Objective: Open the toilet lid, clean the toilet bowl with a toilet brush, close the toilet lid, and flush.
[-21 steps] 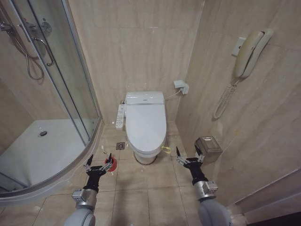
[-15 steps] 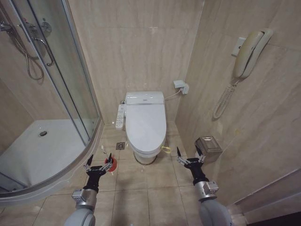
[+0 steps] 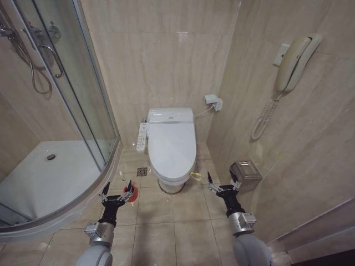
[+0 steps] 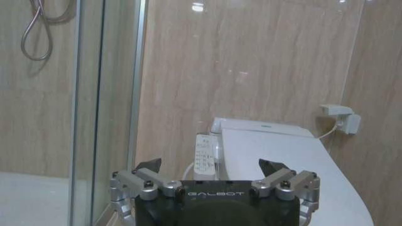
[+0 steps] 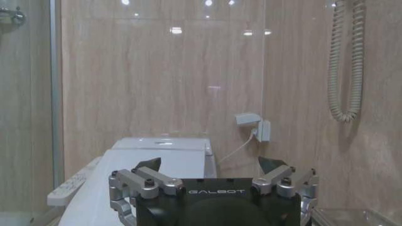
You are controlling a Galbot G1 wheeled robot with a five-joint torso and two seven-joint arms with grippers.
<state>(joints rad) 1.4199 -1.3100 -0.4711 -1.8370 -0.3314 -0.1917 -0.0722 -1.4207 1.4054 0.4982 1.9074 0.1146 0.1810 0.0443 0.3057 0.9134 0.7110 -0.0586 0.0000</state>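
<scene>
Tiles (image 3: 177,221) underfoot — left pincer (image 3: 117,190), right pincer (image 3: 222,182) released, toilet lid (image 3: 172,149) down.

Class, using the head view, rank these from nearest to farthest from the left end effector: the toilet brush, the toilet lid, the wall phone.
1. The toilet brush, on the floor right beside the open left end effector.
2. The toilet lid, closed, ahead and toward the robot's right.
3. The wall phone, high on the right-hand wall, farthest.
</scene>
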